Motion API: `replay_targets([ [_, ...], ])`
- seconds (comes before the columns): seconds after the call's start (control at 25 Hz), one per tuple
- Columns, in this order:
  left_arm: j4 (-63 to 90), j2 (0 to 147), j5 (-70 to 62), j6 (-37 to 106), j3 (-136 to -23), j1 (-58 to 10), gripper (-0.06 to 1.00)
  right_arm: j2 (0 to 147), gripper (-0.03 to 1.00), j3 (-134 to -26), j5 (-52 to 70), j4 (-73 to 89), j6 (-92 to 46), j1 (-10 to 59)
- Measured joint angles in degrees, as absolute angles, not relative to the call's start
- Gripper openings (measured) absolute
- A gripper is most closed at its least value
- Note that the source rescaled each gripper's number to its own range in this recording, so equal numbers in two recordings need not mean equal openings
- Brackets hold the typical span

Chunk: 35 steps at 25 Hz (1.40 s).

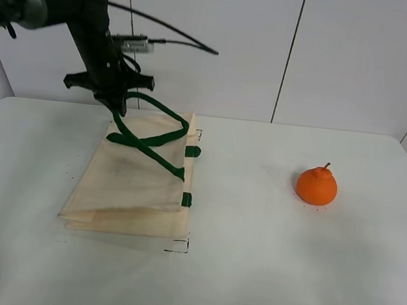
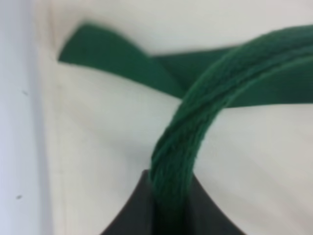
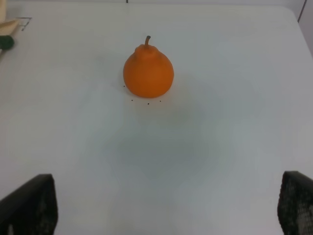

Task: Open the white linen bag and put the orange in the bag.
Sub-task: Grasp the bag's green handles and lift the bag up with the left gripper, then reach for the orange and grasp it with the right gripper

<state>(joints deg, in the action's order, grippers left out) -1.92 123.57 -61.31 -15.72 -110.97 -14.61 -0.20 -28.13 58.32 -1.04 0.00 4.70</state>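
Note:
The white linen bag (image 1: 138,182) lies flat on the left of the table, its mouth toward the right. My left gripper (image 1: 114,103) is shut on one dark green strap handle (image 1: 157,110) and holds it raised above the bag's back edge. In the left wrist view the strap (image 2: 195,112) runs up out of the shut jaws over the cream fabric (image 2: 107,127). The orange (image 1: 316,186) stands upright on the right of the table. The right wrist view shows it (image 3: 148,71) ahead of my open, empty right gripper (image 3: 166,210), well apart from it.
The white table (image 1: 249,274) has a white panelled wall behind it. Small black corner marks (image 1: 179,246) lie by the bag's near right corner. A corner of the bag with a green tab (image 3: 6,42) shows at the edge of the right wrist view.

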Motion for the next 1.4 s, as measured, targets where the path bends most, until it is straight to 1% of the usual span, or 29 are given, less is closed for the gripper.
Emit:
replay_targets([
  [0.2,1.24,118.33,-67.77,-12.75,-119.66,-14.61,0.00,-0.20,1.00,-28.13,58.32,-1.04,0.00,4.70],
  [0.32,2.55,116.58,-68.21,-11.91,-124.91,-14.61,0.00,0.07,1.00,-28.13,58.32,-1.10,0.00,4.70],
  [0.44,2.97,114.85,-68.21,-11.21,-126.94,-14.61,0.00,5.37,1.00,-29.25,58.32,-1.23,0.00,4.70],
  [0.52,2.97,113.41,-68.26,-11.15,-127.12,-14.73,0.00,12.45,1.00,-31.05,57.70,-1.23,0.00,4.70],
  [0.68,3.15,111.38,-68.26,-11.10,-127.12,-14.95,0.00,31.95,1.00,-37.03,53.54,-1.00,0.00,4.70],
  [0.8,3.21,110.55,-68.26,-11.05,-127.12,-15.09,0.00,49.20,1.00,-43.46,48.73,0.00,0.00,4.70],
  [0.92,3.26,110.26,-68.26,-11.05,-127.12,-15.09,0.00,65.86,1.00,-52.77,45.82,0.82,-0.36,4.70],
  [1.0,3.26,110.26,-68.26,-10.99,-127.12,-15.09,0.00,75.78,1.00,-59.41,46.16,1.18,-0.36,4.70],
  [1.2,3.26,110.26,-68.26,-10.89,-127.12,-15.09,0.00,97.80,1.00,-76.75,51.58,1.19,-0.37,4.70],
  [1.4,3.26,110.26,-68.26,-10.89,-127.12,-15.09,0.00,112.51,1.00,-87.38,53.99,1.24,-0.49,4.70],
])
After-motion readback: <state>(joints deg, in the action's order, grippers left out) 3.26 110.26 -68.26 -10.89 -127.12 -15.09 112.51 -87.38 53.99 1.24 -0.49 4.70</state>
